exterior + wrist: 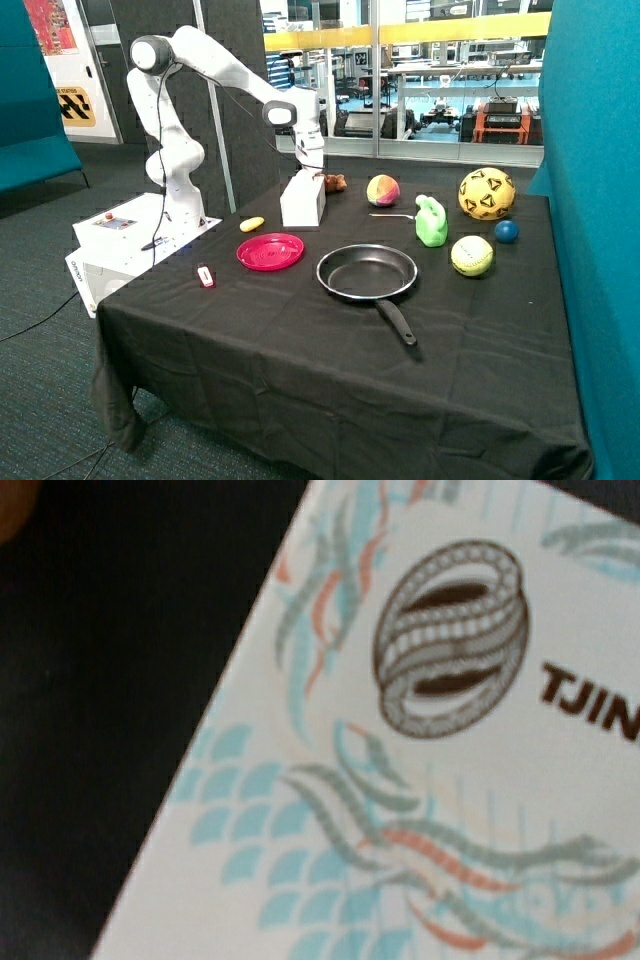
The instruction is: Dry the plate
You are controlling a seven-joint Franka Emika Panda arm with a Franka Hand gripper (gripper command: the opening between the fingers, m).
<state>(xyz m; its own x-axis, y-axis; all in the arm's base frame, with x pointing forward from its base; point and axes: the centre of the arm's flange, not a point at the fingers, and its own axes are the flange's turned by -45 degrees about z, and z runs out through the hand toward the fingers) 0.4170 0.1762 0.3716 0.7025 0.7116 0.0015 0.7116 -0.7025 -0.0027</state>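
The red-pink plate [270, 251] lies flat on the black tablecloth, near the table's side closest to the robot base. Just behind it stands a white item [301, 200] with a printed pattern, either a cloth or a box. The gripper [307, 166] is right above that white item, at its top. In the wrist view the white printed surface [440, 780] with a brown ring logo and blue and orange swirls fills most of the picture, over black cloth. The gripper's tips do not show in either view.
A black frying pan [366, 272] with a long handle sits beside the plate. Around them are a yellow piece [252, 224], a small red-white item [205, 276], a brown toy [335, 182], a pink-yellow ball [383, 190], a green jug [431, 221] and several balls [486, 193].
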